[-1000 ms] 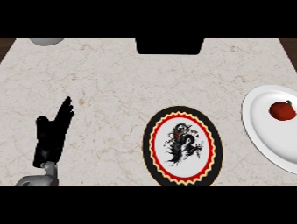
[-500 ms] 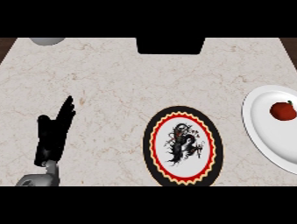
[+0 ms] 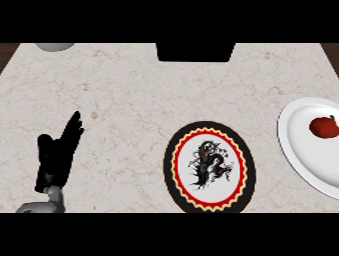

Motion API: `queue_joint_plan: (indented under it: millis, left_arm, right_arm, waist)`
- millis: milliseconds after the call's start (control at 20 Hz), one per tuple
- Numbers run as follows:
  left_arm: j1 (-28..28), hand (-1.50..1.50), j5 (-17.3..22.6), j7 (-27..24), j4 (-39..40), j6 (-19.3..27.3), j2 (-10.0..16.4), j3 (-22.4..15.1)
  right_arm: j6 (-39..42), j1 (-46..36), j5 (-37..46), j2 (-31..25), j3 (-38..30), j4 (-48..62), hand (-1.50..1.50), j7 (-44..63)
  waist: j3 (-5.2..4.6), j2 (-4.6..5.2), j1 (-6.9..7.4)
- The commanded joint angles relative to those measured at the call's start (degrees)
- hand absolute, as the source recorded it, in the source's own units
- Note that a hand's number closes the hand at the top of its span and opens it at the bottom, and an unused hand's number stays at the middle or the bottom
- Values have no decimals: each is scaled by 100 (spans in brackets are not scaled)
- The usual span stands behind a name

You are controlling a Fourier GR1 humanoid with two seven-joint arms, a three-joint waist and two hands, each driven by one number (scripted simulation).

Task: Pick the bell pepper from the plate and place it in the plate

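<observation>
At the lower left of the frame the left hand (image 3: 57, 157) is seen with its fingers straight and pressed together, tips directed to the upper right, nothing held; it is judged to be resting. The right hand is not shown.

Right of it, at lower centre, the black-rimmed plate with a dragon motif (image 3: 209, 168) lies bare of food.

At the right edge the white plate (image 3: 312, 155) carries the red bell pepper (image 3: 325, 127) in its upper part. The pepper looks nearly round, so a long axis is hardly marked; its dark stem is turned to the upper right.
</observation>
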Motion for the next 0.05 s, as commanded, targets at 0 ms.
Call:
queue_joint_plan:
  millis: [0]
  left_arm:
    - [-208, 0, 60, 97, 160, -107, 171, 152]
  right_arm:
    - [-164, 235, -12, -1, -24, 74, -150, -98]
  waist:
    - [5, 11, -22]
